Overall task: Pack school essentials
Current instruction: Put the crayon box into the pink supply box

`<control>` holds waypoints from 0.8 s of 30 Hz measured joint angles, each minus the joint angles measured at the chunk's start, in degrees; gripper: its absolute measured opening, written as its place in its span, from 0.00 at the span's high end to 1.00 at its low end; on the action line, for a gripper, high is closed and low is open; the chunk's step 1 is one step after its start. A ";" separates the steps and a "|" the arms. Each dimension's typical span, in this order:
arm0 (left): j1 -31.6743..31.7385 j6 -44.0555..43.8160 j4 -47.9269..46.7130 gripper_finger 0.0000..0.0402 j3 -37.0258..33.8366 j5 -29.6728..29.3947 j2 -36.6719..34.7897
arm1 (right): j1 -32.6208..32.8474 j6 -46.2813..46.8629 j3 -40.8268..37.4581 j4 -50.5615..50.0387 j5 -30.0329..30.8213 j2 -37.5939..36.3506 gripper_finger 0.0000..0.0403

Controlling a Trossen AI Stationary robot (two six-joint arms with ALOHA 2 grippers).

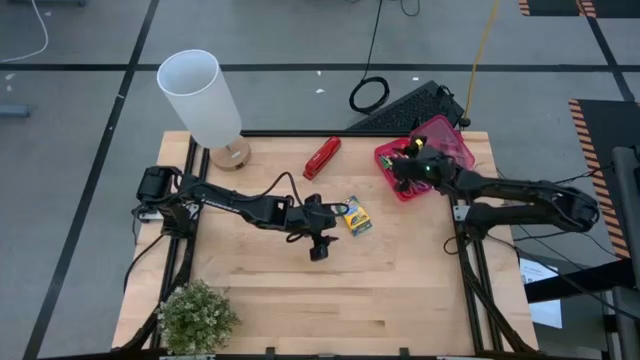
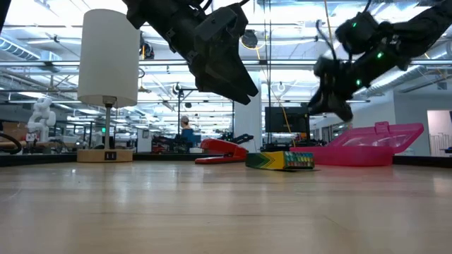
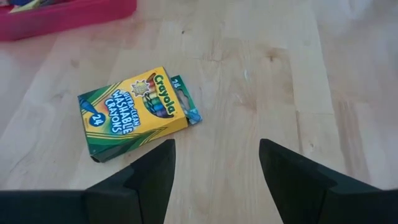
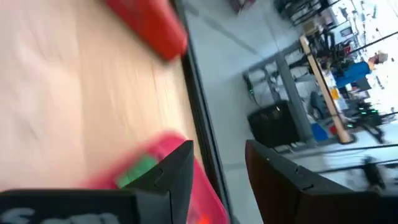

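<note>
The green-yellow crayon box lies flat on the wooden table, near the middle. My left gripper hovers open just to the near-left of it, above the table and touching nothing. The pink plastic box stands at the far right with its lid raised and small stationery inside. My right gripper hangs open over the box's left part, with nothing showing between its fingers.
A red stapler lies at the far middle, left of the pink box. A white lamp stands at the far left corner and a small green plant at the near left corner. Bare wood stretches along the near side.
</note>
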 joint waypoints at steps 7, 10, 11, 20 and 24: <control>0.02 -0.02 -0.91 0.42 0.00 -1.56 0.00 | 9.58 18.23 0.00 -0.05 -0.12 -5.46 0.65; 0.02 0.05 -1.71 0.42 0.00 -1.77 0.00 | 14.11 28.19 0.02 -0.13 0.04 -6.18 0.65; 0.00 0.23 -2.17 0.42 0.00 -2.18 0.00 | 15.61 31.74 0.02 -0.59 0.06 -6.21 0.65; 0.00 1.39 -4.44 0.42 0.00 -3.04 0.00 | 33.20 51.62 0.02 -1.98 9.64 -1.63 0.53; 0.01 3.28 -4.35 0.42 0.00 -3.07 0.00 | 40.87 58.48 0.02 -0.94 16.89 1.46 0.39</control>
